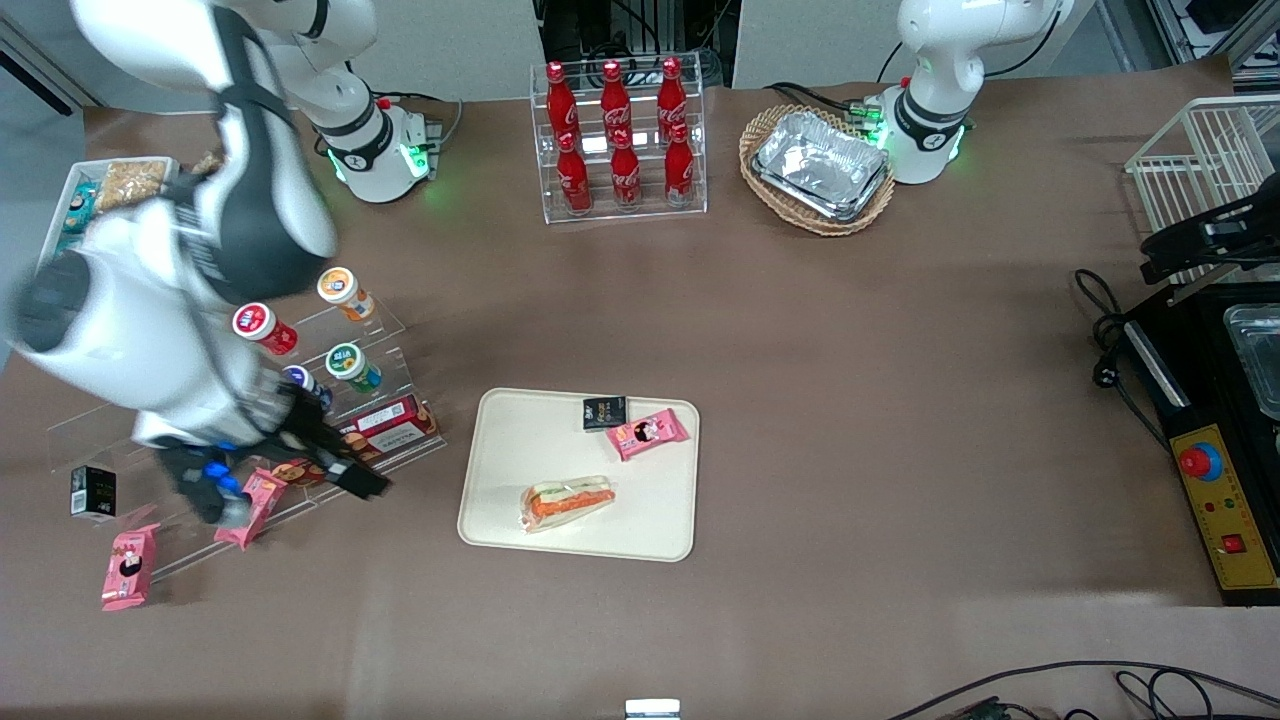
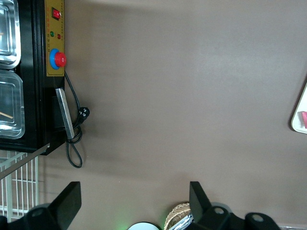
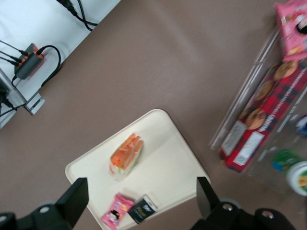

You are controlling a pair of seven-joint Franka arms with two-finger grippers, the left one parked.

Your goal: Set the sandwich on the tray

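Already the sandwich [image 1: 567,500] lies on the tray [image 1: 500,440], flat on its side in the part nearer the front camera, well inside the rim. A black packet [image 1: 604,412] and a pink packet [image 1: 648,432] share the tray, farther from the camera than the sandwich and apart from it.

The end effector [image 1: 290,490] hangs over the clear display rack [image 1: 400,330] toward the working arm's end of the table, clear of the tray. In the right wrist view its two fingers [image 3: 72,201] stand wide apart with nothing between them, and the sandwich [image 3: 125,155] shows between them far below.

Judged from this, the placing looks done and what remains is pulling the arm away. The risk sits at the rack: the end effector is well above the red biscuit box [image 1: 385,425] and the pink packets [image 1: 258,505] at the rack's edge, and a low or sideways sweep could knock them off or shove the rack. The tilted cups [image 1: 345,290] on the upper steps sit well below the arm's forearm and could be toppled by it. The sandwich itself seems safe.
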